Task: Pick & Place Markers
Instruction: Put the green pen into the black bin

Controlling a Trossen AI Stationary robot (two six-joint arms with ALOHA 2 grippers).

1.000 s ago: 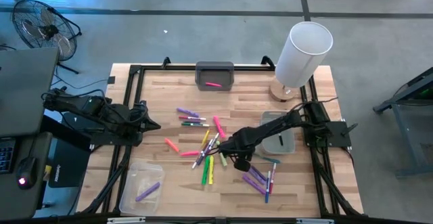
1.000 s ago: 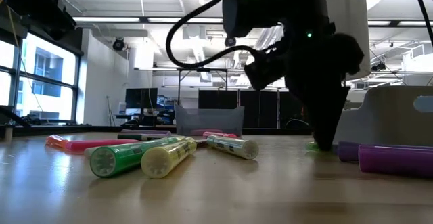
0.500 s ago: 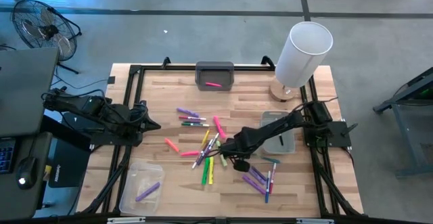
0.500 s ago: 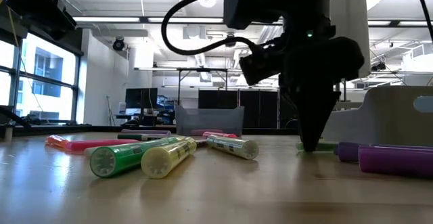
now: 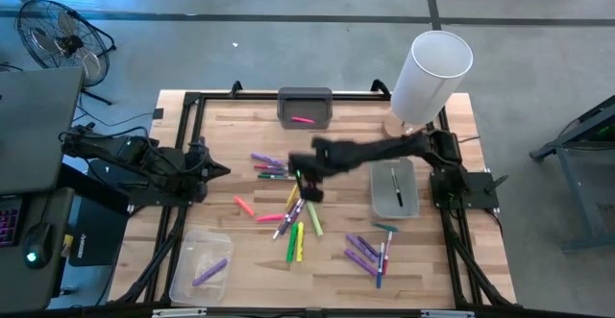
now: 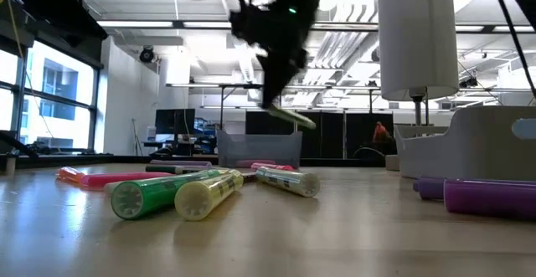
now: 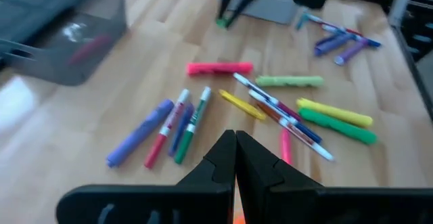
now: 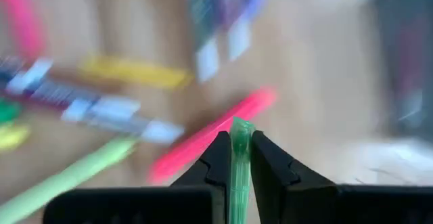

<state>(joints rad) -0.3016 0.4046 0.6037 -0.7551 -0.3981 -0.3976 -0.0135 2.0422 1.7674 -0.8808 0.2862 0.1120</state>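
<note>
Markers (image 5: 293, 207) in pink, purple, green and yellow lie scattered on the wooden table's middle; the low view shows a green and a yellow one (image 6: 180, 195) close up. My right gripper (image 5: 305, 177) hangs above the heap, shut on a green marker (image 8: 238, 158); it is also in the low view (image 6: 276, 103). My left gripper (image 5: 221, 172) waits shut at the table's left side, above the wood (image 7: 235, 149). My right gripper pinches the green marker between its two fingers, with one end (image 8: 241, 128) sticking out past the fingertips. The fingers slant down from above. The marker (image 6: 300, 119) is lifted clear of the table and juts out tilted below the fingers.
A grey tray (image 5: 305, 107) with a pink marker stands at the far edge, a second grey tray (image 5: 396, 188) holding one marker on the right, and a clear tray (image 5: 200, 265) with a purple marker near left. A white cylinder (image 5: 430, 76) stands far right.
My right gripper has taken hold of the green marker on the table beside the right grey tray, risen and swung toward the table's left and far side. The marker now hangs lifted clear above the heap. The other markers stay put.
</note>
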